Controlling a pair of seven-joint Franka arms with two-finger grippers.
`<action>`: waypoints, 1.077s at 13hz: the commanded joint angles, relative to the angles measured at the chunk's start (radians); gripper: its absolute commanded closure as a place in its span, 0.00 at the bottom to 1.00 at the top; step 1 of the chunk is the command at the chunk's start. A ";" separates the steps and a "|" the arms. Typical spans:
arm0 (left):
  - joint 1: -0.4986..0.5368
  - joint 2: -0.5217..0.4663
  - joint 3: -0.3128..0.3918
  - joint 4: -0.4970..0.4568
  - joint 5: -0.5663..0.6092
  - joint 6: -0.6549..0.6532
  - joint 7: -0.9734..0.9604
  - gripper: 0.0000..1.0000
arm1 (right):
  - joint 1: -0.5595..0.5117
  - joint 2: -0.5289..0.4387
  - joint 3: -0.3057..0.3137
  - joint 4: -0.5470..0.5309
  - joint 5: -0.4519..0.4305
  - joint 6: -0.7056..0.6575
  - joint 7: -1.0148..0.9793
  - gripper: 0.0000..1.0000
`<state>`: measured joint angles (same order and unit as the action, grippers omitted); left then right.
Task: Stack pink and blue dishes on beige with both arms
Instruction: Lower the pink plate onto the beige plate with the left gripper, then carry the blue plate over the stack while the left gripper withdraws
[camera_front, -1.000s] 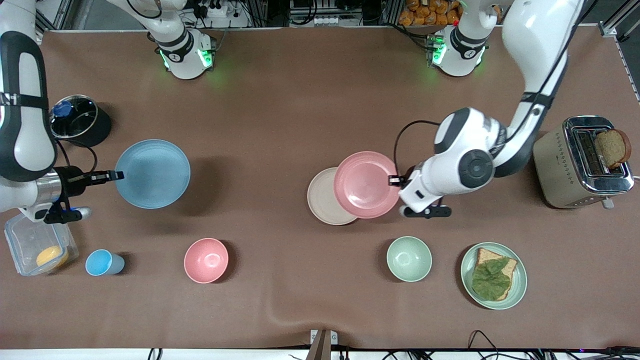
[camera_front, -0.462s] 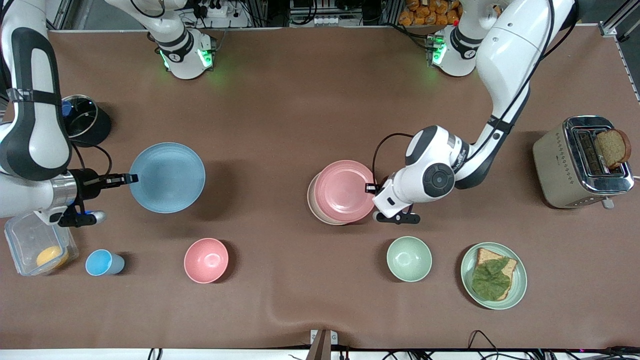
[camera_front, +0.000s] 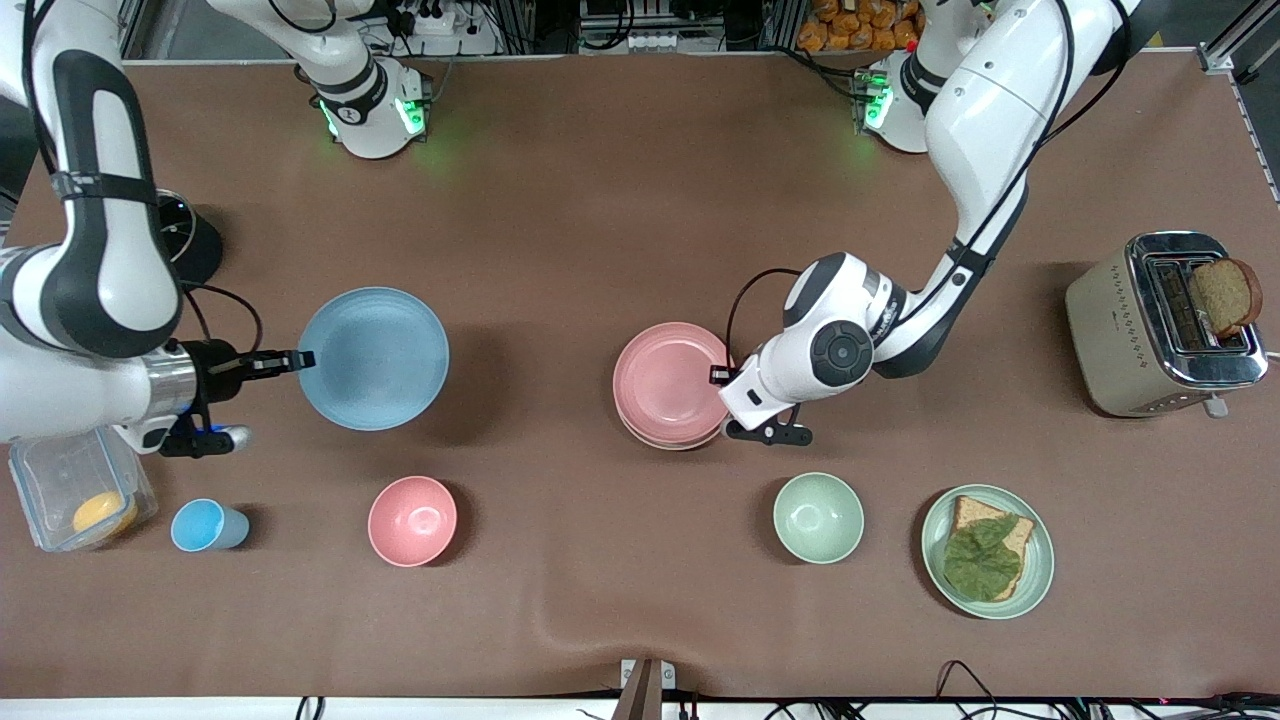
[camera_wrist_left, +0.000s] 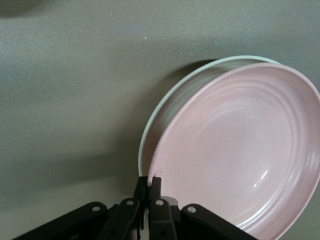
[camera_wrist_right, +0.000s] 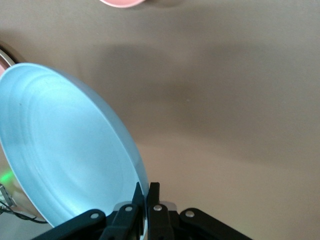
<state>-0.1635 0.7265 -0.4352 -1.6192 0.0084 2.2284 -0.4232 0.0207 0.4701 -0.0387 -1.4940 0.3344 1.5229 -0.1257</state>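
Observation:
The pale pink plate (camera_front: 668, 383) sits almost squarely over the beige plate, of which only a thin rim (camera_front: 668, 444) shows. My left gripper (camera_front: 718, 376) is shut on the pink plate's rim at the side toward the left arm's end. In the left wrist view the pink plate (camera_wrist_left: 240, 150) tilts slightly above the beige rim (camera_wrist_left: 150, 130), pinched in the gripper (camera_wrist_left: 148, 182). My right gripper (camera_front: 303, 357) is shut on the rim of the light blue plate (camera_front: 373, 358), holding it above the table. The right wrist view shows the blue plate (camera_wrist_right: 65, 160) in that gripper (camera_wrist_right: 147, 189).
Nearer the camera stand a blue cup (camera_front: 208, 525), a pink bowl (camera_front: 412, 521), a green bowl (camera_front: 818, 517) and a green plate (camera_front: 1046, 560) with bread. A toaster (camera_front: 1165, 325) is at the left arm's end. A clear container (camera_front: 70, 485) and black pot (camera_front: 195, 245) are at the right arm's end.
The left gripper has carried the pink plate toward the right arm's end until it covers the beige plate. The right gripper has moved the blue plate toward the table's middle.

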 joint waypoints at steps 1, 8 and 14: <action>0.002 0.011 0.006 0.022 0.021 0.005 0.006 1.00 | 0.044 0.002 -0.007 0.014 0.046 0.017 0.024 1.00; -0.005 0.040 0.007 0.027 0.013 0.023 -0.005 1.00 | 0.142 0.007 -0.007 0.005 0.089 0.078 0.099 1.00; 0.010 0.033 0.009 0.028 0.005 0.027 -0.026 0.00 | 0.274 0.028 -0.009 -0.002 0.092 0.201 0.210 1.00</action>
<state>-0.1584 0.7617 -0.4272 -1.6076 0.0119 2.2516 -0.4295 0.2650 0.4901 -0.0361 -1.4979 0.4077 1.6984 0.0472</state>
